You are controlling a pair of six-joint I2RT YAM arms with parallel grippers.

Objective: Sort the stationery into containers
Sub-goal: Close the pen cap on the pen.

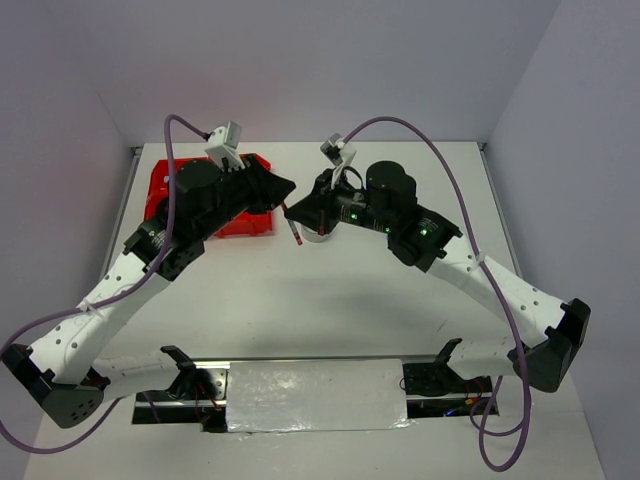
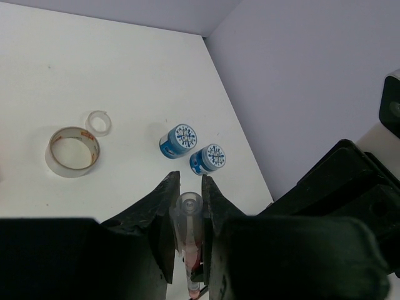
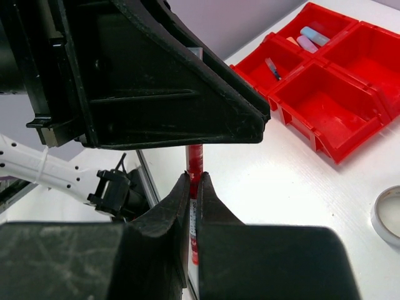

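A red pen (image 1: 296, 236) with a clear cap hangs above the table between both grippers. My left gripper (image 1: 287, 198) is shut on its capped end, which I see end-on in the left wrist view (image 2: 189, 209). My right gripper (image 3: 194, 178) is shut on the pen's red barrel (image 3: 195, 161), right under the left gripper's black body (image 3: 156, 75). The red bin block (image 3: 325, 119) lies on the table; its far compartments hold lilac and light-blue sticks (image 3: 309, 37) and a blue pen (image 3: 273, 67). Two blue-white tubs (image 2: 178, 140) (image 2: 208, 159) stand near the table's edge.
A large tape ring (image 2: 72, 150) and a small clear ring (image 2: 99, 122) lie on the table left of the tubs. The large ring's edge shows in the right wrist view (image 3: 387, 215). The bin block (image 1: 160, 185) sits at the far left, partly hidden by the left arm.
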